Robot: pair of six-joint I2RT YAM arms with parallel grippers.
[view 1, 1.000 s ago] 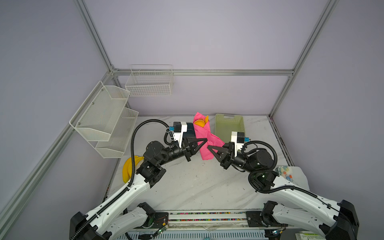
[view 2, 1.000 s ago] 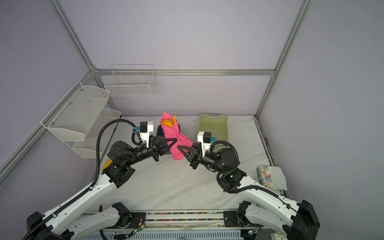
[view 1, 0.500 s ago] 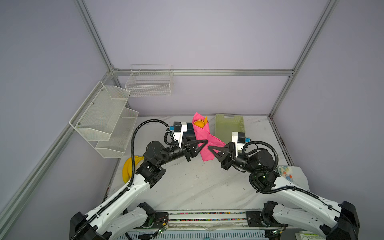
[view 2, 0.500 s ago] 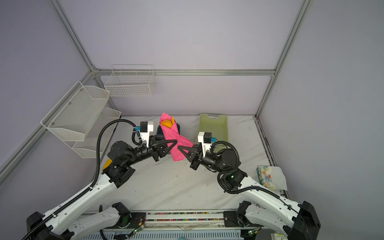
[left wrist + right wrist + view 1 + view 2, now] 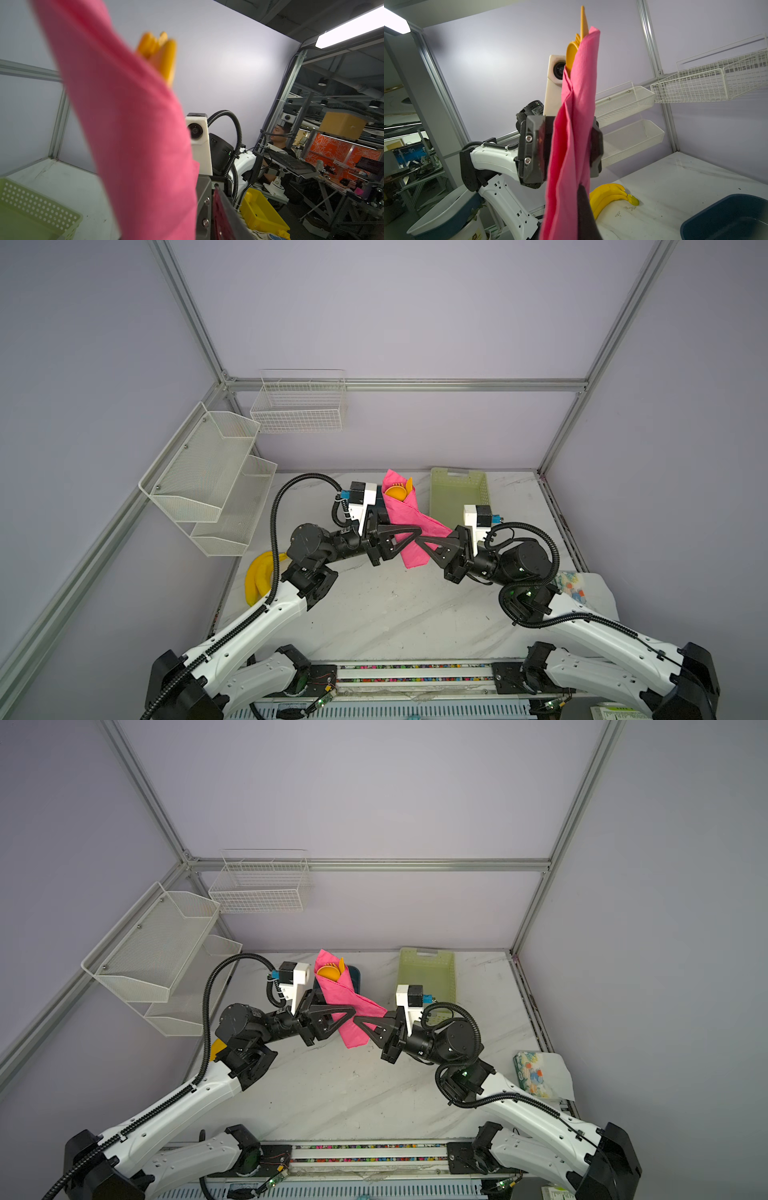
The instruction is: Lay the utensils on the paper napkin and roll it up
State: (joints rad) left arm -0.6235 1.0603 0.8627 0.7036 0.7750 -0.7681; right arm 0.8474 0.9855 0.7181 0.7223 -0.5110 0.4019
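The pink paper napkin (image 5: 400, 516) (image 5: 337, 992) is rolled around the orange utensils (image 5: 397, 491) (image 5: 328, 971) and hangs tilted in the air above the table. The utensils' heads stick out of its far, upper end (image 5: 572, 52) (image 5: 160, 52). My right gripper (image 5: 424, 540) (image 5: 360, 1020) is shut on the lower half of the roll, with one dark finger (image 5: 583, 209) pressed against the pink paper. My left gripper (image 5: 415, 533) (image 5: 568, 145) is open, its jaws standing on either side of the roll's middle. The two grippers' tips nearly meet.
A pale green basket (image 5: 457, 497) stands at the back right. A dark blue tub (image 5: 354, 978) (image 5: 726, 216) sits behind the roll. A yellow banana (image 5: 257, 576) (image 5: 610, 193) lies left. A patterned tissue packet (image 5: 532, 1073) lies right. Wire shelves (image 5: 216, 472) hang on the left wall.
My left gripper's jaws have parted from the roll they were shut on. The right gripper has stayed shut on it, and the roll has barely moved.
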